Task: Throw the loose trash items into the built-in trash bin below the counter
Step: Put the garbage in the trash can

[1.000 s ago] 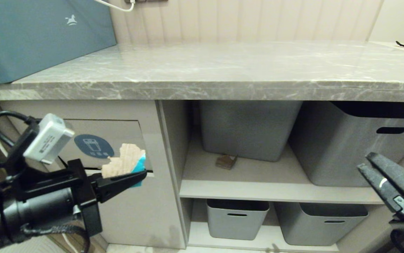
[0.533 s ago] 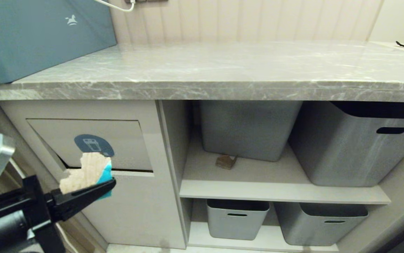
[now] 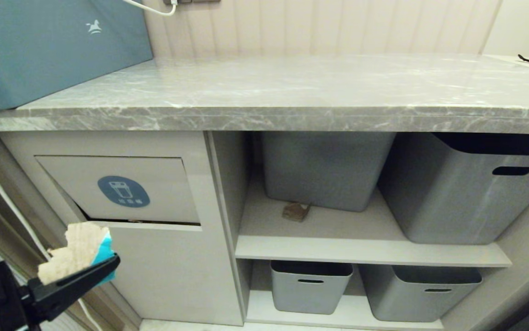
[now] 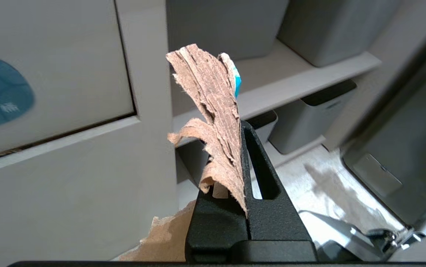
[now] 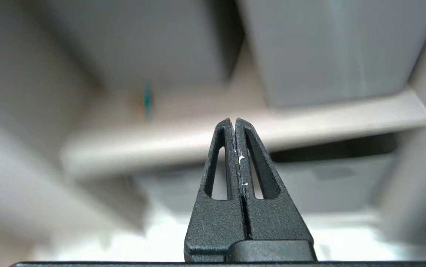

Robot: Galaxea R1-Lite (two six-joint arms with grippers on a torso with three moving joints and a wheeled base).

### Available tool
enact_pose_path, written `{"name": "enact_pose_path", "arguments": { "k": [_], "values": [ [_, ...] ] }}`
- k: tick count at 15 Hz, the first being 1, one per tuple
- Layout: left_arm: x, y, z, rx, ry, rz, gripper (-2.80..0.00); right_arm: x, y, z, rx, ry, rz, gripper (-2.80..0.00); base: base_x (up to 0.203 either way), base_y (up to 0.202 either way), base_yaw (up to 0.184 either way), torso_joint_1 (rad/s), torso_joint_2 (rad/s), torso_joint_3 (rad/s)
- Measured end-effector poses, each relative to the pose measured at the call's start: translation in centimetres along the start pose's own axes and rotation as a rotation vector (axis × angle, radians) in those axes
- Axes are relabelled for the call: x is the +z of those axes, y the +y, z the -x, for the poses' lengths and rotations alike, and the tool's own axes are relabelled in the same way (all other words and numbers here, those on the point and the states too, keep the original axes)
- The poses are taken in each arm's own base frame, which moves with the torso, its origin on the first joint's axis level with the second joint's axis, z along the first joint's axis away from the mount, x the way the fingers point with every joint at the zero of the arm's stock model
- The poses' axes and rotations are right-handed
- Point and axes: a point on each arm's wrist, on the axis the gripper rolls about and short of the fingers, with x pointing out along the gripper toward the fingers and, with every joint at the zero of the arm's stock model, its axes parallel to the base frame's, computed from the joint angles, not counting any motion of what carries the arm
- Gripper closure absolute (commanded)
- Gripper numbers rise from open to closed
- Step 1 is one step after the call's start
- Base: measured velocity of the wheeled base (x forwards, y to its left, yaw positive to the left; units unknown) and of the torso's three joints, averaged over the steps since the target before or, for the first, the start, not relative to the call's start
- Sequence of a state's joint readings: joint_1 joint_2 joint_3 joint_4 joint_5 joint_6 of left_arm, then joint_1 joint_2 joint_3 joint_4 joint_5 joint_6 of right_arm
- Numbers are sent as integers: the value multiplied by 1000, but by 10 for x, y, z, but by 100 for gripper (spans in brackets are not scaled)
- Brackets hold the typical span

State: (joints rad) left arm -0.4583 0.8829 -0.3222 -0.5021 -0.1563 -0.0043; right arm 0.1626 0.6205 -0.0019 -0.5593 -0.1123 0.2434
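**Left gripper holds the teal-patched scrap below the bin flap**

We see the left gripper (image 3: 101,269) low at the left of the head view, its black fingers clenched on a torn cardboard scrap (image 3: 77,252) with a teal-blue patch on its right edge. The scrap stands up out of the fingertips, in front of the beige cabinet panel (image 3: 172,271) and below the bin's opening, not touching it that we can tell.

In the left wrist view the same scrap (image 4: 213,122) rises edge-on from the pinched fingers (image 4: 261,174), layers ragged and peeling, a sliver of teal at its upper edge.

The built-in trash bin flap (image 3: 154,184) sits under the counter (image 3: 292,87), at the left of the cabinet. It carries a blue oval sticker (image 3: 123,191) with a white bin icon. A dark gap shows along the flap's lower edge.

A second brown scrap (image 3: 296,211) lies on the upper shelf board (image 3: 338,243), just in front of a grey tub (image 3: 324,168).

We cannot find the right gripper in the head view. In its own wrist view the right gripper (image 5: 234,126) has fingers pressed together, nothing between them, pointing towards blurred shelves and tubs.

A blue-grey box (image 3: 48,46) stands on the counter's left end.
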Motion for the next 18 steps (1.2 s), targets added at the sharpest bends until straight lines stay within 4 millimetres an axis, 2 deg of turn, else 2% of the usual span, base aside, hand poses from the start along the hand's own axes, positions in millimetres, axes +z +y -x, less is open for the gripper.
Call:
{"name": "enact_pose_path", "arguments": {
  "k": [4,6,8,10,15,18],
  "values": [
    [4,0,1,6,-17,-3,0,-32,-7,36,237,194,239,0,0,0,0,0,0,0],
    [4,0,1,8,-16,-5,0,-41,-9,44,404,285,292,0,0,0,0,0,0,0],
    [5,0,0,12,-17,-7,0,-40,-9,47,513,293,303,0,0,0,0,0,0,0],
    [4,1,0,33,-14,-6,0,-41,-10,48,511,292,307,0,0,0,0,0,0,0],
    [2,1,-1,50,-4,-6,0,-42,-14,48,333,381,205,0,0,0,0,0,0,0],
    [4,2,-1,69,-11,-7,0,-42,-13,46,357,392,290,0,0,0,0,0,0,0]
  ]
}}
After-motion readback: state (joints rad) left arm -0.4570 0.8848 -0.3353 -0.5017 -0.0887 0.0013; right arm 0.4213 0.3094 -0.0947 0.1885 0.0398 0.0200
